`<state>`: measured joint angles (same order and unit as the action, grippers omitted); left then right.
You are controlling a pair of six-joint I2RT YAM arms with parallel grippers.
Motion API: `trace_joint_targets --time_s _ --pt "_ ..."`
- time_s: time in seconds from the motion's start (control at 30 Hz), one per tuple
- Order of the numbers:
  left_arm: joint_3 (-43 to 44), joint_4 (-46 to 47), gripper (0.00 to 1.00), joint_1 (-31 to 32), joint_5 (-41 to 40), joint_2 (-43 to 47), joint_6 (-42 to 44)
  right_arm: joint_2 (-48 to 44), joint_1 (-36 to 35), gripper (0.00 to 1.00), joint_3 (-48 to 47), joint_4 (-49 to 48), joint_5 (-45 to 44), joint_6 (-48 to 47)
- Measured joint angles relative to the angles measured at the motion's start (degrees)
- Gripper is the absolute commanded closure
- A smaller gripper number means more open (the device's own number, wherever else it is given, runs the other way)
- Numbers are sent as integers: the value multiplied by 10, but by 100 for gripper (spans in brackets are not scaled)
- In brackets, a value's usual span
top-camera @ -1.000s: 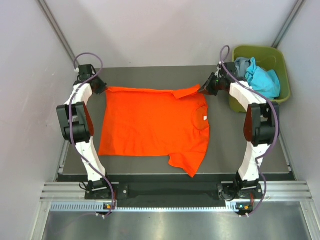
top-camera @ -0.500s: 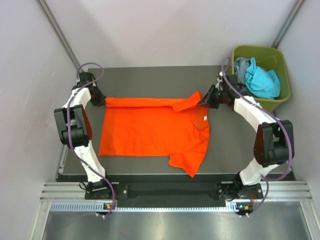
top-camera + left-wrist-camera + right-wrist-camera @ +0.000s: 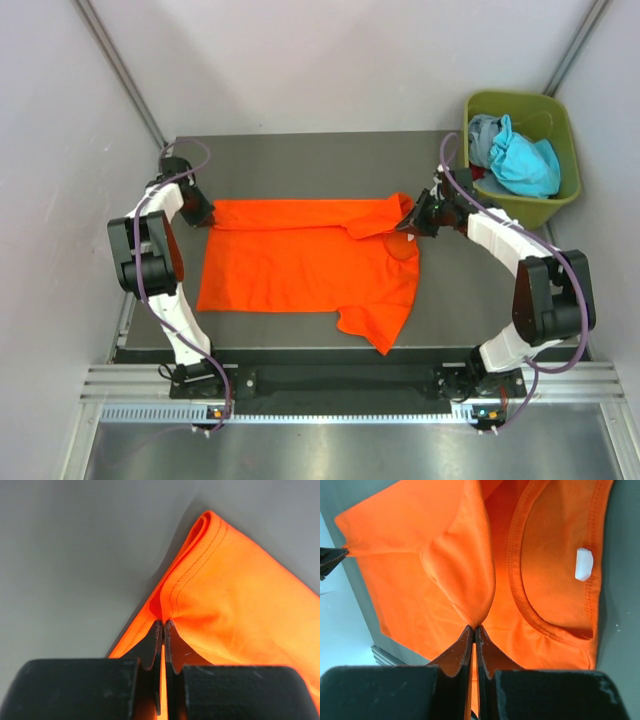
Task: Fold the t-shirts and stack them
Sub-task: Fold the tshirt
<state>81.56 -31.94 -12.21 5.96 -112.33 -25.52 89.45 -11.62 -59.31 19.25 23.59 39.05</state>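
Note:
A bright orange t-shirt (image 3: 300,260) lies spread on the dark table, its far edge lifted and folded toward the near side. My left gripper (image 3: 203,214) is shut on the shirt's far left hem corner (image 3: 170,615). My right gripper (image 3: 408,222) is shut on the far sleeve and shoulder (image 3: 475,605), held over the collar. The white neck label (image 3: 583,564) shows inside the collar in the right wrist view. A teal-blue t-shirt (image 3: 525,160) and a grey one (image 3: 484,133) lie bunched in the bin.
The olive-green plastic bin (image 3: 562,118) stands off the table's far right corner. The dark table (image 3: 320,160) has bare surface beyond the shirt. White walls close in on three sides.
Both grippers have moved toward the near side, pulling the shirt's far edge with them. The fold over the shirt has grown, and the neck label is still visible in the top view.

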Motion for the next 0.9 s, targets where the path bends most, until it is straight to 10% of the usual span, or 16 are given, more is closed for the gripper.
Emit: trace_joint_targets --time_s 0.9 --pt "-30 3 100 0 2 0 4 -39 -4 100 89 -24 -7 29"
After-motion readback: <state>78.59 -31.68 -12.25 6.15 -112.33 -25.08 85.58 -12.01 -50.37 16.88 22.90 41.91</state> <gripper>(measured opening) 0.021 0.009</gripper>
